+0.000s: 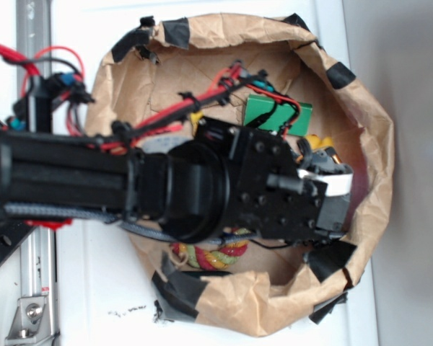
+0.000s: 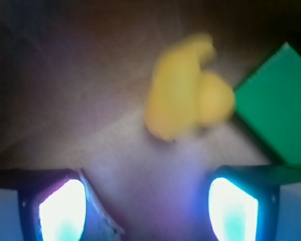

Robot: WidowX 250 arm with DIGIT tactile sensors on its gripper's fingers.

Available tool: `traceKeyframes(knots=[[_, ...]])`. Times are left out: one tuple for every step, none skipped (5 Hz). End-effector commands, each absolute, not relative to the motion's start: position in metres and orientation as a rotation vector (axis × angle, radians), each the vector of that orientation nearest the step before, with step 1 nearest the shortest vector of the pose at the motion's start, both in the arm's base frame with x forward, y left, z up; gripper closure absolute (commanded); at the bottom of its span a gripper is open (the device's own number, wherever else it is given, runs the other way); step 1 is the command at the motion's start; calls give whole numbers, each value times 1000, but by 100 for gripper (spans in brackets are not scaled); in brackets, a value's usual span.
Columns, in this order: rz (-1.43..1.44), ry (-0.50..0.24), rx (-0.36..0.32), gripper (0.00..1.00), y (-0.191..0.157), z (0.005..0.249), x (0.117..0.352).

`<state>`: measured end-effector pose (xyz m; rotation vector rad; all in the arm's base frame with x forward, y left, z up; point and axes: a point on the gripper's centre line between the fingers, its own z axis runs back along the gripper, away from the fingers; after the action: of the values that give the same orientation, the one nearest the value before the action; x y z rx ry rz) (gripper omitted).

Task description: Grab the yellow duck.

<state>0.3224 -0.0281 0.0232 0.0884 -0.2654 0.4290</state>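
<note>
Where the black arm reaches over it, a crumpled brown paper bag (image 1: 375, 137) with black tape, holding the green block (image 2: 278, 108), twisted rope (image 1: 209, 254), and yellow duck (image 2: 183, 95) beside the block, fingers (image 2: 62, 211) spread wide, empty, duck ahead of them.
</note>
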Motion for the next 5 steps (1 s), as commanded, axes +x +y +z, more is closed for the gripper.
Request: traceKeyframes(knots=[[485, -321, 118, 0, 4, 48, 334], [526, -357, 166, 0, 22, 62, 330], [564, -375, 250, 0, 34, 72, 325], [475, -398, 183, 0, 32, 68, 331], [283, -416, 96, 0, 27, 56, 345]])
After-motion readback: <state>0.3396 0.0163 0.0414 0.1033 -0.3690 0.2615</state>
